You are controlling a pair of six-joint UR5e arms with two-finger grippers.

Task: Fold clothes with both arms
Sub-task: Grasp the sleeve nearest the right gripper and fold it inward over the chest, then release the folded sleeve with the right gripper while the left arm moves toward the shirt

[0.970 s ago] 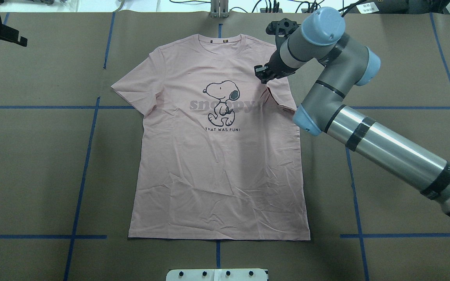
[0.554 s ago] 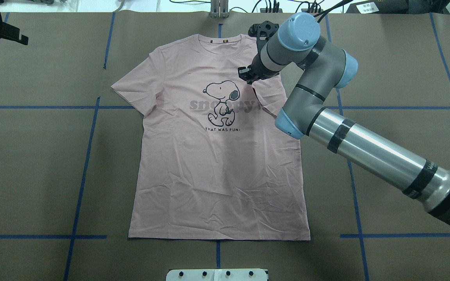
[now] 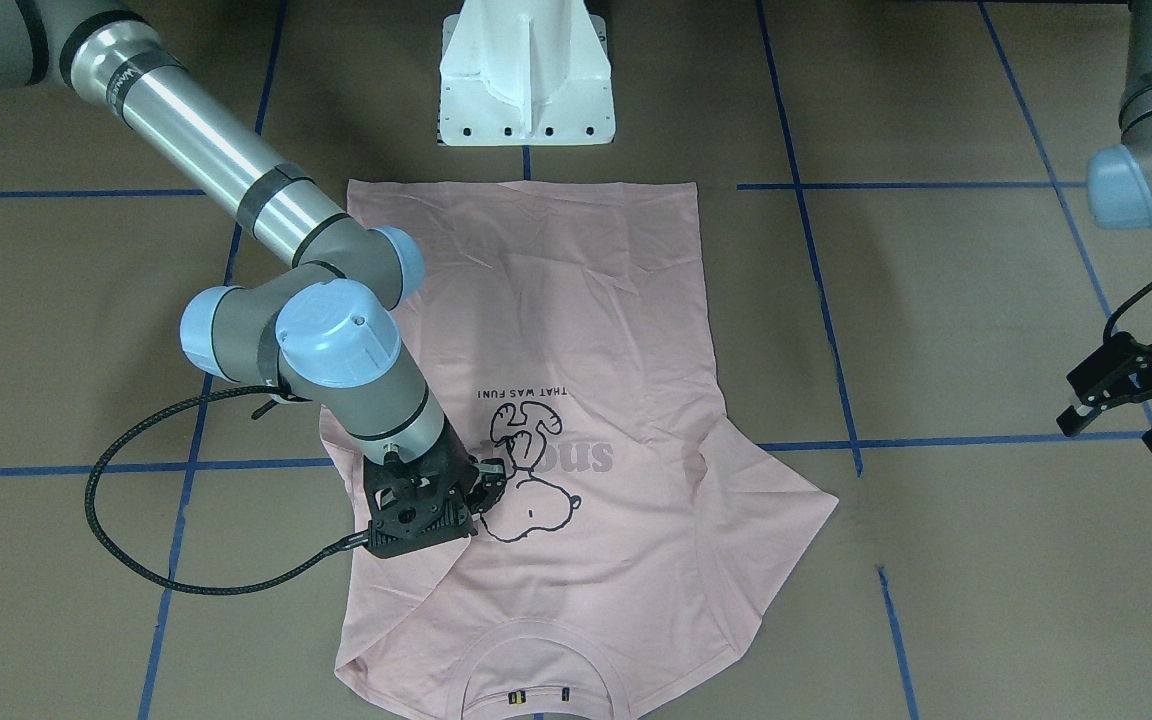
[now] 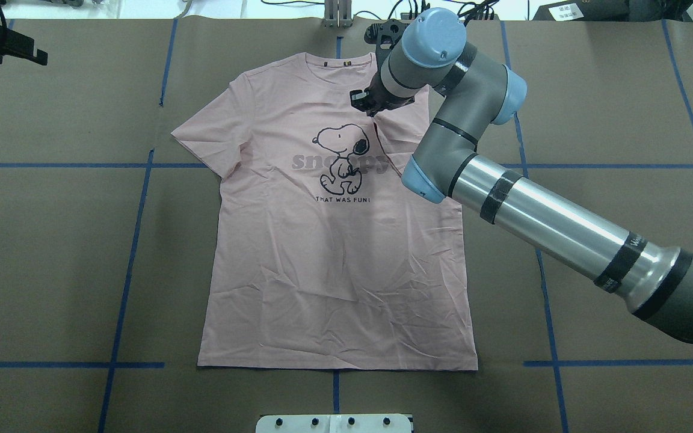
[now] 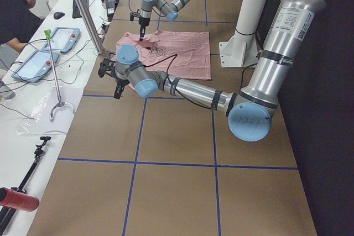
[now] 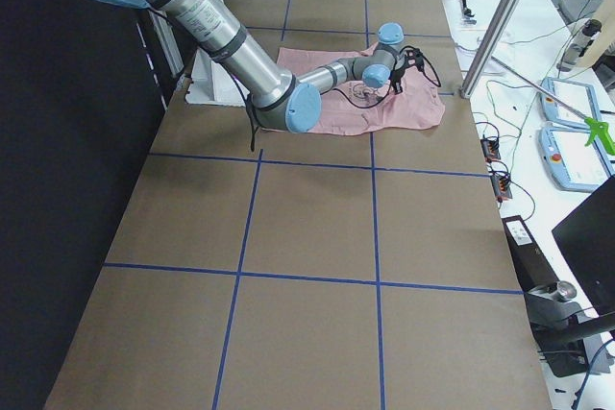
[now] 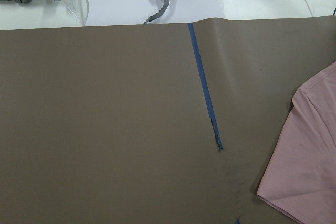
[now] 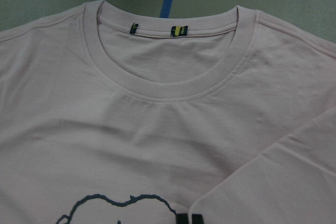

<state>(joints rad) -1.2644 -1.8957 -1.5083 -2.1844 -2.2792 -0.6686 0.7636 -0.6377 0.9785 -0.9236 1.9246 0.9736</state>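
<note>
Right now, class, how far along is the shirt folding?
Done: the pink T-shirt lies flat, print up. In hand: the right gripper holds one sleeve folded over the chest. Left: the other sleeve and the body folds; the left gripper hangs open, off the shirt.

Flat, face-up pink T-shirt (image 4: 334, 270)

The T-shirt (image 4: 334, 270) is soft matt pink knit cloth, finely creased, with a ribbed collar (image 8: 168, 90) and a flat, dull dark print (image 4: 360, 146). The table cover (image 4: 52, 252) looks like matt brown paper, crossed by smooth blue tape (image 4: 129, 264). The right arm (image 4: 539, 222) has a shiny brushed-metal tube, matt grey joint housings and smooth light blue plastic caps (image 4: 434, 36). Its cable (image 3: 88, 498) wears a coarse black braided sheath
</note>
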